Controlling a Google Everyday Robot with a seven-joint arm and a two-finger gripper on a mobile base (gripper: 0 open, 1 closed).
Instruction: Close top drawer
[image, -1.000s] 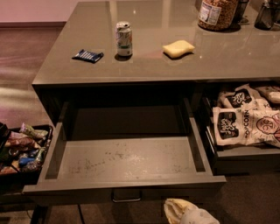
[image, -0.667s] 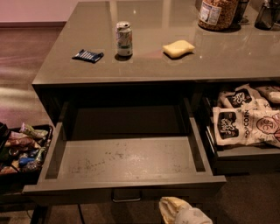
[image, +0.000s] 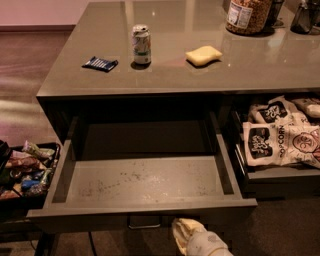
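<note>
The top drawer (image: 142, 180) is pulled wide open under the grey counter, and its scuffed speckled floor holds nothing. Its front panel (image: 100, 220) faces the camera at the bottom, with a small metal bar handle (image: 144, 223) in the middle. My gripper (image: 192, 237), pale and cream-coloured, comes up from the bottom edge. It sits just right of the handle, close in front of the drawer front. I cannot see whether it touches the front.
On the counter (image: 200, 55) stand a drink can (image: 141, 44), a dark blue packet (image: 100, 63), a yellow sponge (image: 203, 55) and a jar (image: 248, 15). At right an open drawer holds white popcorn bags (image: 280, 137). At left an open drawer holds snack packets (image: 22, 167).
My gripper has moved left and a little up, toward the drawer front and its handle. The drawer has moved in slightly.
</note>
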